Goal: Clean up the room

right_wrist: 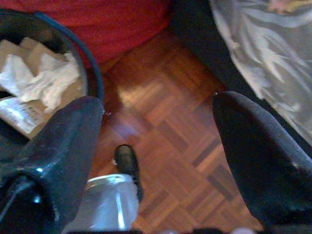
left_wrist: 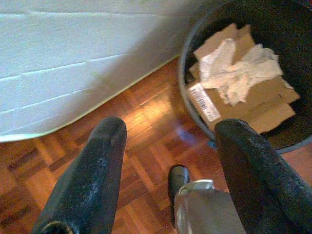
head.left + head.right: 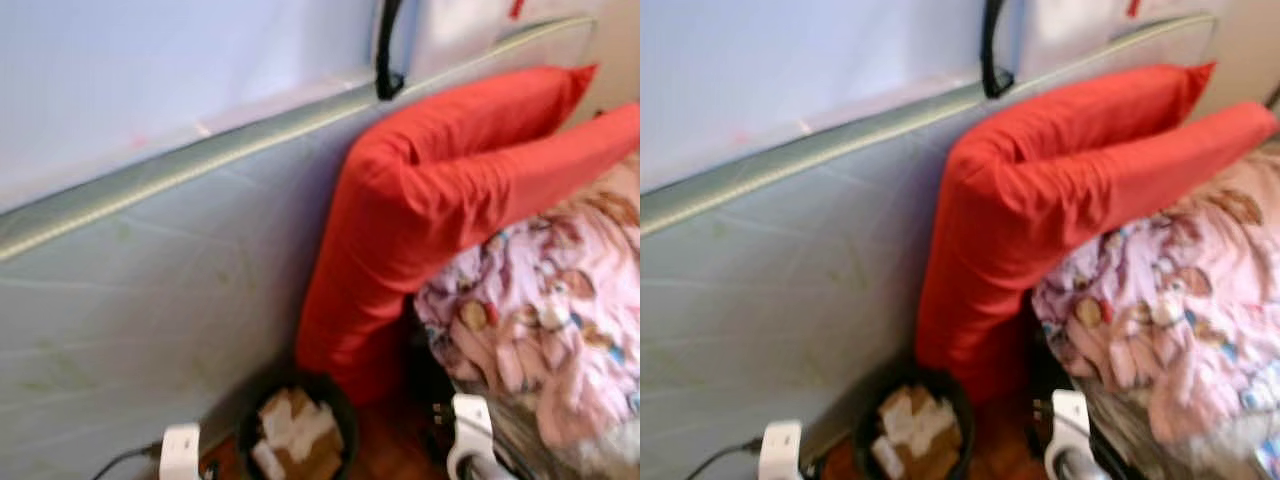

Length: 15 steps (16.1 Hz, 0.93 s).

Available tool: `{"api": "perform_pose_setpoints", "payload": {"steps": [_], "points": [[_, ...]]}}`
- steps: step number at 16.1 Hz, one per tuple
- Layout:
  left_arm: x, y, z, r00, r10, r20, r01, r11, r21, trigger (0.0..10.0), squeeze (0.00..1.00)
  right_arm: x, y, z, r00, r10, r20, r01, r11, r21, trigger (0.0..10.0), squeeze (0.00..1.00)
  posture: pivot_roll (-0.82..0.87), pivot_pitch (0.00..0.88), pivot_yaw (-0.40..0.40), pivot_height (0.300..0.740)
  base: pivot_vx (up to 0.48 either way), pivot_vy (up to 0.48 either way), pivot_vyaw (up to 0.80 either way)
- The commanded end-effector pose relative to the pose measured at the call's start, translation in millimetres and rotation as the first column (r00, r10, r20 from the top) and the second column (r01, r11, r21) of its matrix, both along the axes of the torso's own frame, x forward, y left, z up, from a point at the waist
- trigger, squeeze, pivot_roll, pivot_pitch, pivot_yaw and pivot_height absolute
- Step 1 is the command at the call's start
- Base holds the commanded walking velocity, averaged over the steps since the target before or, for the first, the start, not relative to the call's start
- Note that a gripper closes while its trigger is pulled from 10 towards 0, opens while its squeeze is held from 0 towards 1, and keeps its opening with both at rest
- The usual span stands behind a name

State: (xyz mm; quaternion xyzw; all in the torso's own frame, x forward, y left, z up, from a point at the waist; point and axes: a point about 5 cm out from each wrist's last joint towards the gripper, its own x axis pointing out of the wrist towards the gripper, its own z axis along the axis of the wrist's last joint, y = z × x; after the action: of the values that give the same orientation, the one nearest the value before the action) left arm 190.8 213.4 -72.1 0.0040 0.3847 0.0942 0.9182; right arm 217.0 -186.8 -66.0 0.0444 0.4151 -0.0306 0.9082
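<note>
Down low and near, the left gripper [image 2: 168, 146] hangs over the brown wooden floor [image 2: 146, 141] made of little blocks. Its 2 black fingers [image 2: 87, 180] are spread wide apart and hold nothing. The right gripper [image 1: 158, 146] hangs over the same floor, and its 2 black fingers [image 1: 258, 156] are spread wide too, with nothing between them. Below each gripper you can see a black foot on the floor.

Just in front of the robot, between the 2 arms, stands a round black bin [image 3: 330, 395]. Inside it lie flat pieces of brown cardboard [image 2: 265, 100] with a crumpled white paper [image 2: 239, 73] on top.

To the right of the bin is a heap of pink bedding with cartoon pictures [image 3: 545, 300]. Grey shiny cloth [image 1: 263, 63] hangs down under it.

Behind the bin, a big red folded cushion [image 3: 430, 190] stands on end. It leans on a pale grey mattress [image 3: 140, 290] that stands on its side to the left. The mattress has a greenish edge [image 3: 200, 160] running along the top.

Farther back is a pale blue wall [image 3: 150, 60]. A black strap [image 3: 388, 50] hangs down over the top of the mattress.
</note>
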Motion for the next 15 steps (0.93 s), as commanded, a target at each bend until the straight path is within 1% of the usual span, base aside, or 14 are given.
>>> {"api": "perform_pose_setpoints", "payload": {"steps": [1, 8, 13, 15], "points": [[-7.9, 1.2, -4.4, 0.999, 0.002, -0.04, -0.002, 1.0, 0.009, 10.0, 0.0, -3.9, -0.2, -2.3, 1.0, 0.01, -0.016, -0.01, 1.0, -0.004, 10.0, 0.0, 0.05, 0.138, -0.029, 0.74, 0.0, 0.0, -0.73], [-9.4, 0.7, -5.1, 0.999, 0.023, -0.034, -0.023, 1.0, -0.005, 10.0, 0.0, -2.1, 0.0, -0.7, 1.0, 0.022, 0.009, -0.022, 1.0, 0.004, 10.0, 0.0, 0.05, 0.14, -0.033, 0.74, 0.0, 0.0, 0.0], [-7.1, -1.5, -4.1, 0.999, 0.023, -0.023, -0.023, 1.0, -0.005, 10.0, 0.0, -1.7, -1.3, -0.3, 1.0, 0.025, 0.01, -0.025, 1.0, 0.003, 10.0, 0.0, 0.05, 0.137, -0.038, 0.74, 0.0, 0.0, 0.0], [-5.0, -3.0, -3.3, 1.0, 0.009, -0.021, -0.008, 1.0, 0.006, 10.0, 0.0, -1.4, -1.2, 0.0, 1.0, 0.024, 0.015, -0.024, 1.0, 0.007, 10.0, 0.0, 0.05, 0.136, -0.04, 0.74, 0.0, 0.0, 0.0]]}}
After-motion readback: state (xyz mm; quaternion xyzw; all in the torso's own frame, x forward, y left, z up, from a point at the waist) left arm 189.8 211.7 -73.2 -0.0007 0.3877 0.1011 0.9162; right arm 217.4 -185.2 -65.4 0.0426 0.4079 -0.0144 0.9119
